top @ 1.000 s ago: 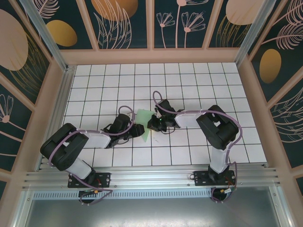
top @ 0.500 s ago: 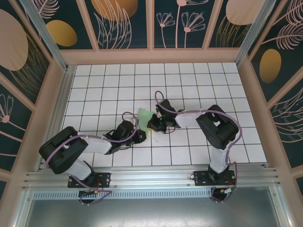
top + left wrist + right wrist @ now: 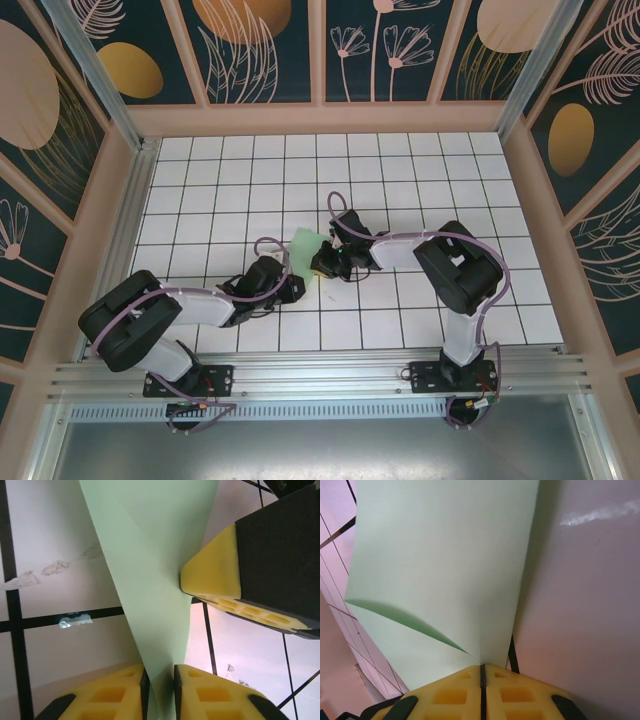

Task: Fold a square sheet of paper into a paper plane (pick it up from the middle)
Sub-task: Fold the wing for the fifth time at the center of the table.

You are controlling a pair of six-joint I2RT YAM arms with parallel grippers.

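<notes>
The light green sheet of paper [image 3: 303, 243] sits near the middle of the white tiled desk [image 3: 450, 200], between the two arms, and already carries folds. In the top view it shows as a small pale patch just far-left of the right end effector [image 3: 322, 265] and just far-right of the left end effector [image 3: 293, 289]. In the right wrist view, the right end effector [image 3: 481, 672] has its yellow pads [image 3: 520, 692] pressed together with barely a seam between them. They pinch a corner of the sheet [image 3: 440, 570], which spreads away from them with one raised crease running to the left. In the left wrist view, the sheet [image 3: 150, 555] narrows to a strip that runs down into the slim gap of the left end effector [image 3: 160, 685]. Its yellow pads [image 3: 117, 695] stand slightly apart on either side, and I cannot tell whether they actually press on the paper. One yellow pad of the right end effector [image 3: 215, 575] touches the right edge of the sheet there.
</notes>
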